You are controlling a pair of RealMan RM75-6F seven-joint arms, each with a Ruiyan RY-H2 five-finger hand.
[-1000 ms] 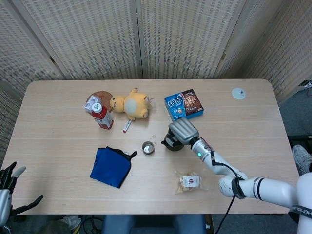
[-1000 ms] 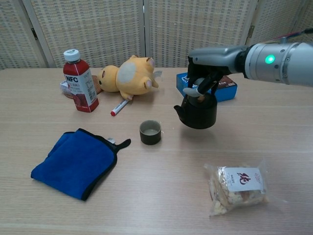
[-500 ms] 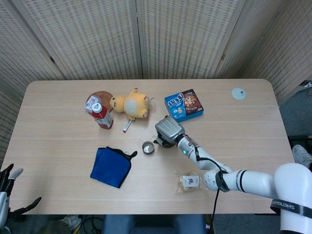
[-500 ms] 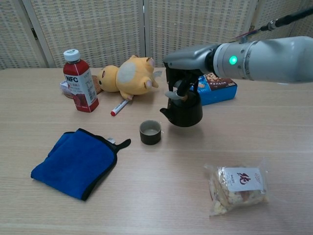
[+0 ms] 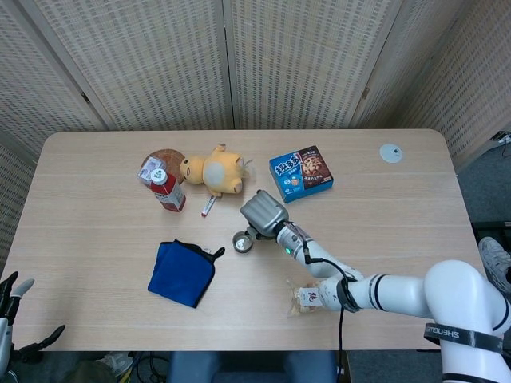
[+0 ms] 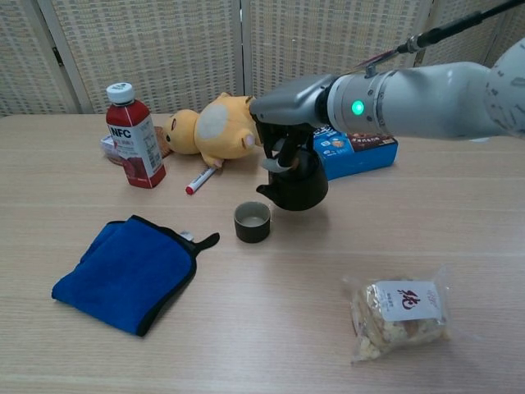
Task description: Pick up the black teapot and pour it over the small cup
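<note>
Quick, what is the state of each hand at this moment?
Left hand: open, holds nothing, low beside the table edge.
Right hand: holds the black teapot beside the small cup.

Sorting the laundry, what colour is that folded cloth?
Blue with black trim; the cloth shows best in the chest view.

The right arm (image 6: 426, 78) is reaching in from the right edge of the chest view, stretched leftward above the table, a green light glowing on its wrist. The right hand (image 6: 283, 123) is hanging palm-down with its fingers (image 6: 279, 152) curling round the handle of the teapot (image 6: 295, 180), holding it clear of the tabletop. In the head view the same hand (image 5: 263, 211) is showing its grey back to the camera. The left hand (image 5: 12, 319) is sitting low at the bottom-left corner, fingers apart, holding nothing.
</note>
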